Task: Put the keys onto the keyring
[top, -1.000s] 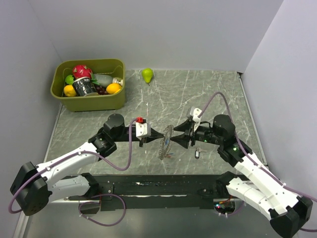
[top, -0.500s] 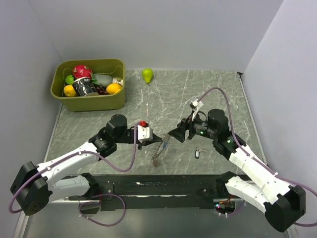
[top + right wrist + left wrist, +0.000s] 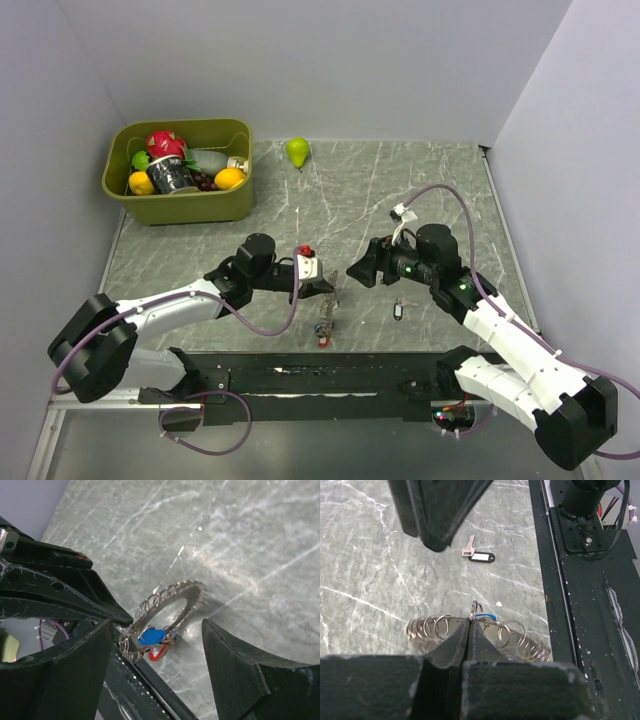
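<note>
Since a second ago the left gripper (image 3: 328, 288) has come down lower and the right gripper (image 3: 357, 272) has backed off from the keyring (image 3: 325, 318) toward 3 o'clock. The ring was pinched by the left tips alone then. Now it hangs from the left tips alone and is dropped toward 6 o'clock. The left claw is closed tight on one coil of the ring's rim, tips meeting, as the left wrist view shows. The right claw is spread wide and holds nothing, and in its own view the ring sits beyond its fingers (image 3: 240, 680), apart from them. A blue tag (image 3: 150, 636) and a red tag (image 3: 158, 653) hang at the ring's low end, on the ring. Cannot tell whether the ring touches the table (image 3: 440, 190). The ring's low end is near the table's near edge, with the black rail (image 3: 330, 375) just past it at 6 o'clock, so room is tight on that side. One loose key (image 3: 398, 309) with a dark tag lies flat on the marble at 3 o'clock of the ring, below the right gripper and apart from both claws. Bare marble runs open toward 12 o'clock up to the pear (image 3: 297, 151) by the back wall. A green bin (image 3: 180, 208) of fruit stands well apart at 10 o'clock.
</note>
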### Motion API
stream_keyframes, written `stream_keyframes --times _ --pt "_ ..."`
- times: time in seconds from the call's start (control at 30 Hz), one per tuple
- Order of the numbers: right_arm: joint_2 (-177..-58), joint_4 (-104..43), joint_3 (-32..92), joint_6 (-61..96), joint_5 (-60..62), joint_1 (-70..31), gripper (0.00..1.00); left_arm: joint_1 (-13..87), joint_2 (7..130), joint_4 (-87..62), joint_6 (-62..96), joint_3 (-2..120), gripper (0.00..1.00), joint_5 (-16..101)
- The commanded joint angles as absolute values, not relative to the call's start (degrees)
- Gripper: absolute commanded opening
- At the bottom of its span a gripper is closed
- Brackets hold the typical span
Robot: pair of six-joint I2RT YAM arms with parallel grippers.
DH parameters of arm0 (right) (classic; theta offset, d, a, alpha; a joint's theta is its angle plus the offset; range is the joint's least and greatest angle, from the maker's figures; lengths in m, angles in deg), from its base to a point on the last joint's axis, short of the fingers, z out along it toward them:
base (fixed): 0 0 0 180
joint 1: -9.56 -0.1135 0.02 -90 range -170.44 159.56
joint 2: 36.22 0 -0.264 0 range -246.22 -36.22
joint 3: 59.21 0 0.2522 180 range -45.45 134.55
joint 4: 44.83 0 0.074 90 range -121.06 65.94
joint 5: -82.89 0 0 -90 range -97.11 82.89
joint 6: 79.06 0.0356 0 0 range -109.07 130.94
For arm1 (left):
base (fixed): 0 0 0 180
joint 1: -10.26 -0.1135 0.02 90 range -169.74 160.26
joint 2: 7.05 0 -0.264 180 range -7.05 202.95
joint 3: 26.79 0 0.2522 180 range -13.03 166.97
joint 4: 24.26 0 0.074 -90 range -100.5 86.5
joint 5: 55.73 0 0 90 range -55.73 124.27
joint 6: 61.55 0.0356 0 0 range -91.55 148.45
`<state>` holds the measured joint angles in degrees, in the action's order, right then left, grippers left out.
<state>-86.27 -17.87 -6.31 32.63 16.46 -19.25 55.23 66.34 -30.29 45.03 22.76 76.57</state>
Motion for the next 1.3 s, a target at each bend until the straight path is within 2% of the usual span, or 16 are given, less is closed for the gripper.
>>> stream_keyframes --times 0.0,0.23,0.5,0.7,1.27 --pt "-86.1 -15.1 -7.1 35.6 16.2 -18.3 0.76 56.0 68.2 -37.3 44.2 23.7 0.01 79.9" --pt "-89.0 -16.0 -7.7 36.5 18.9 -17.6 0.71 56.6 70.5 -37.5 44.6 24.0 0.01 79.8" --pt "-93.2 -19.2 -8.0 38.7 24.0 -17.1 0.61 58.5 70.6 -34.9 46.0 23.9 0.01 77.9" --pt "-95.1 -20.8 -7.7 39.7 27.4 -17.1 0.59 59.4 69.9 -34.8 46.0 23.3 0.01 76.9" --pt "-100.1 -18.9 -6.3 39.7 30.3 -17.1 0.45 59.5 70.6 -33.5 47.3 24.6 0.01 76.4"
